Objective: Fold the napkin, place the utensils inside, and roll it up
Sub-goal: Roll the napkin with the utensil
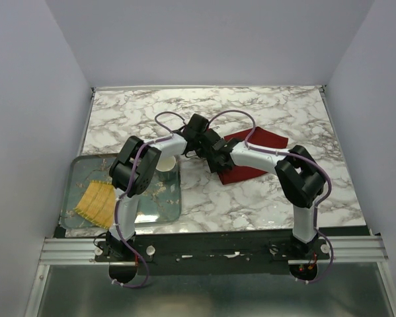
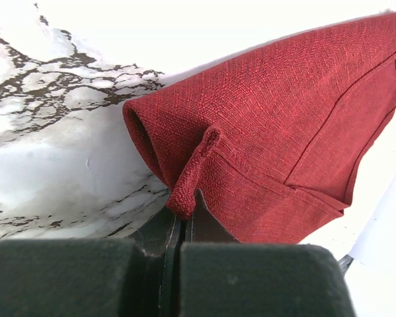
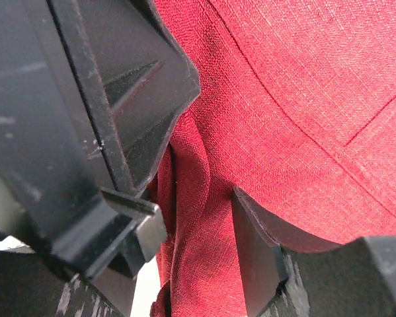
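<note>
Top external view: the dark red plain cloth napkin (image 1: 267, 140) lies on the right half of the white marble surface (image 1: 264, 105), with both arms meeting at its left edge. In the left wrist view, the left fingers (image 2: 250, 277) are clenched on a hemmed corner of the napkin, where the cloth curls into a loop. The right fingers (image 3: 257, 244) stand parted and released, a ridge of the cloth between them.

The marble table (image 1: 264, 112) carries a dark red napkin (image 1: 267, 140), spreading rightward from the left pincer (image 2: 183, 221), and a glass tray (image 1: 159, 206) well to its left.
</note>
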Controlling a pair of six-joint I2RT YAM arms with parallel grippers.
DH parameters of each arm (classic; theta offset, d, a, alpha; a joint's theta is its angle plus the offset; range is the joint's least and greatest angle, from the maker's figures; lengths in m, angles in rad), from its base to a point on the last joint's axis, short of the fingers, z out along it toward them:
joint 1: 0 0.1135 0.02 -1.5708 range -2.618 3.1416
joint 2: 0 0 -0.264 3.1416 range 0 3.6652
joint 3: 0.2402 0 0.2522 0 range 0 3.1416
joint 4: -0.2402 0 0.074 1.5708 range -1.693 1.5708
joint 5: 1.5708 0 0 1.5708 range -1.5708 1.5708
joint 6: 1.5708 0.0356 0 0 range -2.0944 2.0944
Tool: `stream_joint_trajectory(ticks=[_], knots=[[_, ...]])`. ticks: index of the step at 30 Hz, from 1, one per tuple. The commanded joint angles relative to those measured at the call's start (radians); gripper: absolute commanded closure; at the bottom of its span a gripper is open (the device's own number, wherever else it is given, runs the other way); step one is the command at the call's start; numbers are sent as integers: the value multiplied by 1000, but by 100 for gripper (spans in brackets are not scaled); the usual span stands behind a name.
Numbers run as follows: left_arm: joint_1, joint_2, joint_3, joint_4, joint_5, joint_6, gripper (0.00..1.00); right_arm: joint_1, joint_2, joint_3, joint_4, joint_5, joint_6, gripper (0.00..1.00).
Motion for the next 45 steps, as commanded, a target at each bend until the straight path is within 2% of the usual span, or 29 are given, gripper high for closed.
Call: stream_joint_trajectory(ticks=[1, 7, 11, 14, 20, 27, 33, 45], knots=[[3, -28, -32, 24, 47, -20, 100, 20, 66, -7, -5, -41, 35, 38], [14, -45, -79, 60, 68, -32, 100, 20, 96, -46, -17, -39, 63, 38], [18, -43, -82, 67, 82, -28, 100, 22, 22, -81, 50, -95, 19, 38], [20, -46, -78, 67, 85, -29, 100, 20, -7, -63, 37, -108, 3, 38], [20, -65, -85, 69, 88, -37, 100, 22, -52, 0, -6, -22, -24, 38], [29, -65, -87, 92, 114, -66, 100, 24, -99, -1, 41, -86, -53, 39], [32, -71, -102, 106, 131, -87, 100, 25, -52, -18, 61, -98, -34, 39], [40, -72, -161, 193, 197, -190, 100, 65, 16, -69, 55, 119, 20, 43]])
